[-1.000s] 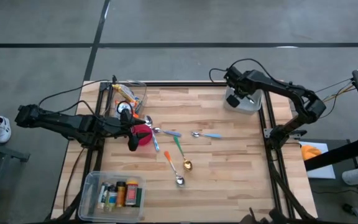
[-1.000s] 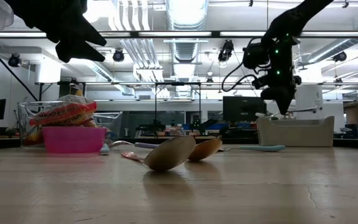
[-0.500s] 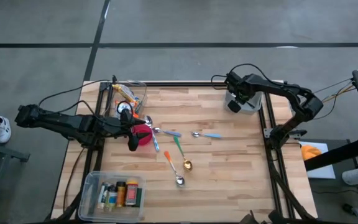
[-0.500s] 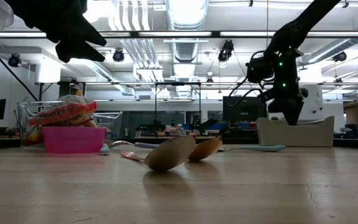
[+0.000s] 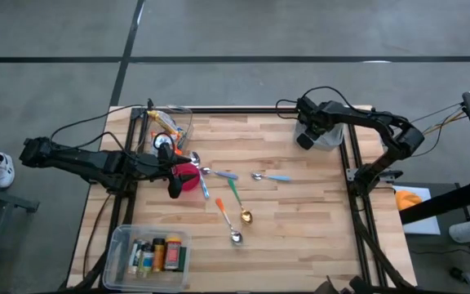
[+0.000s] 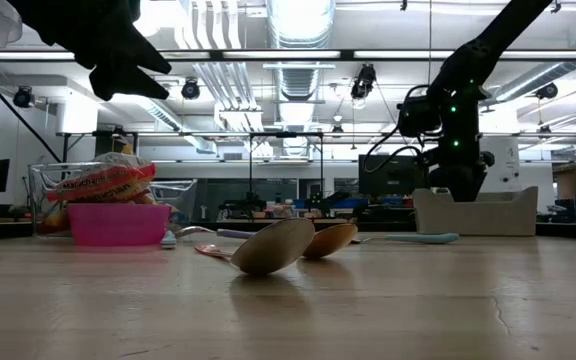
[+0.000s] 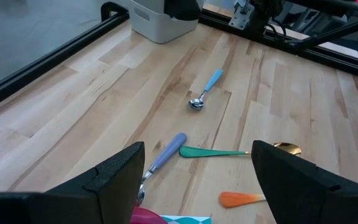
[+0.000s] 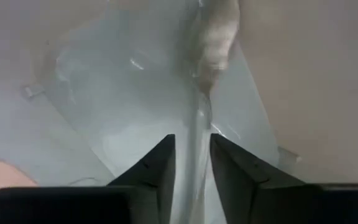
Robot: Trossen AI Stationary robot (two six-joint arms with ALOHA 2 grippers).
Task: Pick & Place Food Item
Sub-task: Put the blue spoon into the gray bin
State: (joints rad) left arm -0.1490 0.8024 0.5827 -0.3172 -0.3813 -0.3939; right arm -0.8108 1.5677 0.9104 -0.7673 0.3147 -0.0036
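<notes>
Jaws: right gripper [image 8: 191, 163] slightly parted inside white bin [image 5: 326, 135]; left gripper [image 7: 197, 180] spread wide

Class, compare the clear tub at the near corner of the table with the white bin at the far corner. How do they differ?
The clear tub is see-through with rounded corners; the white bin is opaque.
The clear tub holds small bottles and sits alone; what the white bin holds cannot be seen.
No arm is over the clear tub, while the right pincer reaches down into the white bin.
Both stand upright at corners of the wooden table.
</notes>
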